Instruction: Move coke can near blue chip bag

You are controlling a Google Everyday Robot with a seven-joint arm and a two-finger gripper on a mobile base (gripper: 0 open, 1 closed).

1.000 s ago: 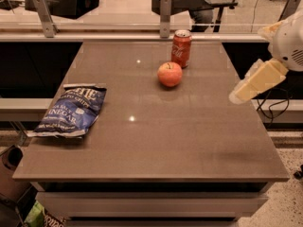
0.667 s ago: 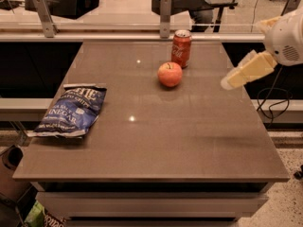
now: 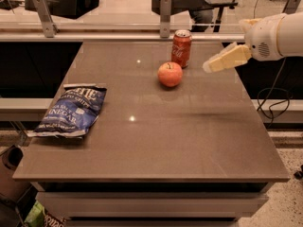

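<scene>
The coke can (image 3: 181, 48) stands upright at the far edge of the brown table (image 3: 189, 141), right of centre. The blue chip bag (image 3: 72, 111) lies flat near the table's left edge. My gripper (image 3: 210, 66) reaches in from the right on a white arm, hovering above the table a little to the right of the can and apart from it. It holds nothing that I can see.
A red-orange apple (image 3: 170, 74) sits just in front of and left of the can. A rail with metal posts (image 3: 165, 13) runs behind the table's far edge. A cable (image 3: 272, 105) hangs to the right of the table.
My gripper has moved left toward the coke can. The can, apple and chip bag have not moved.
</scene>
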